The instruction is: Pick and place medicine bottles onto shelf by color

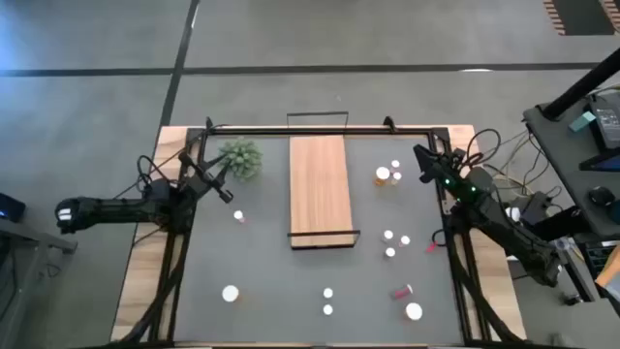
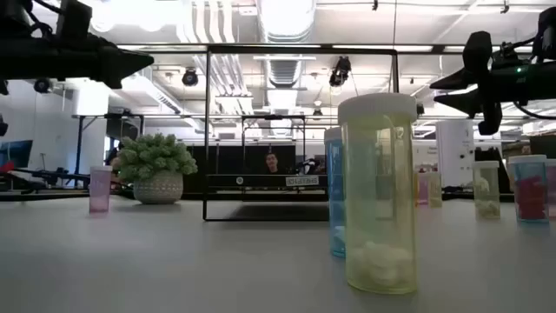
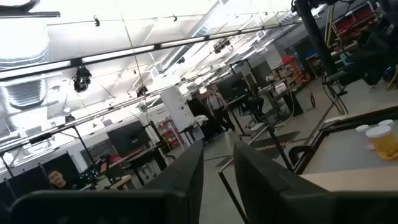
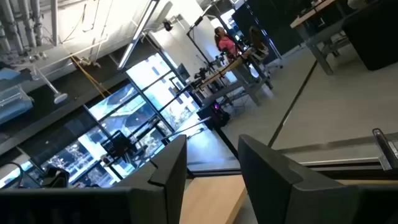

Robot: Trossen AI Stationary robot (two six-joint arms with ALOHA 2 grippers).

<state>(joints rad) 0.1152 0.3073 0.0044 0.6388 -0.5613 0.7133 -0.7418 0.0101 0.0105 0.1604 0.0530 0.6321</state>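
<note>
I've got both arms parked high at the counter's far corners. Left claw slightly open, empty, beside the plant. Right claw narrow, empty. Medicine bottles sit scattered around the bare shelf.

Left arm stretched in from left side, raised, wrist tilted upward; left gripper empty, fingers slightly open, nothing between jaws. Right arm folded at right side, raised, wrist tilted upward; right gripper empty, fingers nearly closed, narrow gap between jaws.
</note>
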